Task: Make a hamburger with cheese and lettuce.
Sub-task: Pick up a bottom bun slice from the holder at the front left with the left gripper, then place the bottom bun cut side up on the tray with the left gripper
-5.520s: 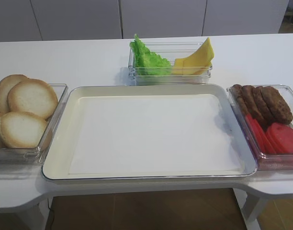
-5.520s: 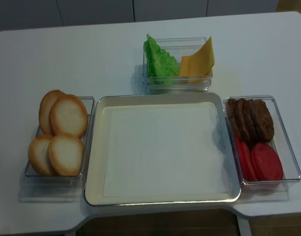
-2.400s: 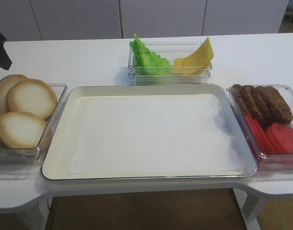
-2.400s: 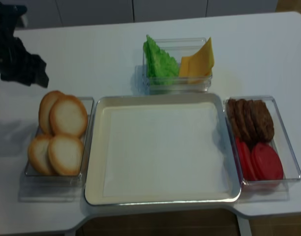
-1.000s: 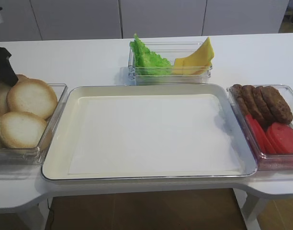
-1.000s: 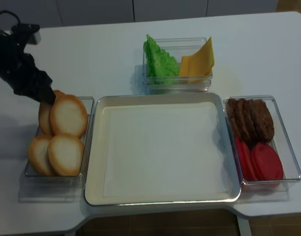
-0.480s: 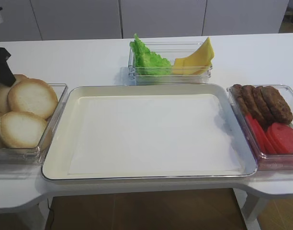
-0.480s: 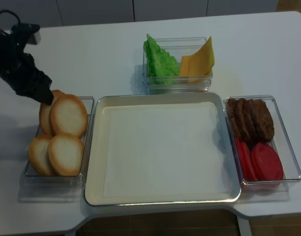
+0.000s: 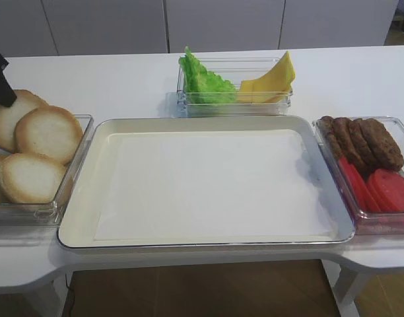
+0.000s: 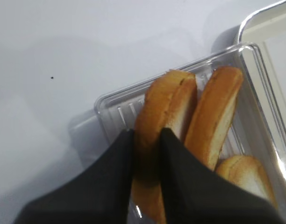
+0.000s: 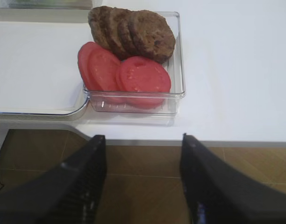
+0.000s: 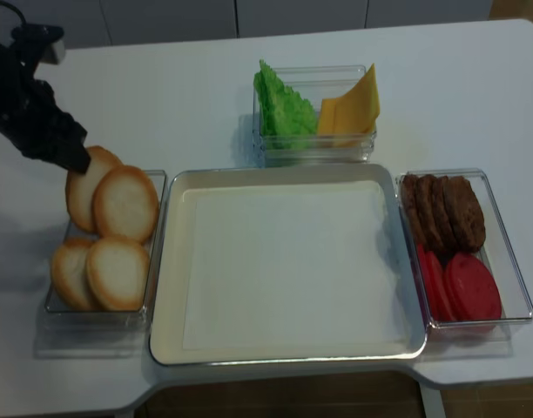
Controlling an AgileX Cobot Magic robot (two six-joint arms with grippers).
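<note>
At the far left my left gripper (image 12: 75, 161) is shut on the hamburger's bun half (image 12: 82, 190), the rear one in the clear bun bin (image 12: 155, 178). The left wrist view shows both black fingers (image 10: 110, 177) pinching that bun half (image 10: 164, 105) by its toasted rim, edge-on. Green ruffled lettuce (image 9: 202, 80) and yellow cheese slices (image 9: 273, 79) share a clear box at the back centre. My right gripper (image 11: 143, 177) is open with nothing between its fingers. It hangs off the table's front edge, short of the tomato bin, and shows in no exterior view.
A large cream tray (image 9: 208, 122) fills the middle. Three other bun halves (image 12: 117, 272) stay in the left bin. A clear bin on the right holds dark patties (image 9: 362, 140) and red tomato slices (image 9: 389, 189).
My left gripper came down onto the rear bun half, shut on its rim and raised it slightly up and left. The right gripper stayed open.
</note>
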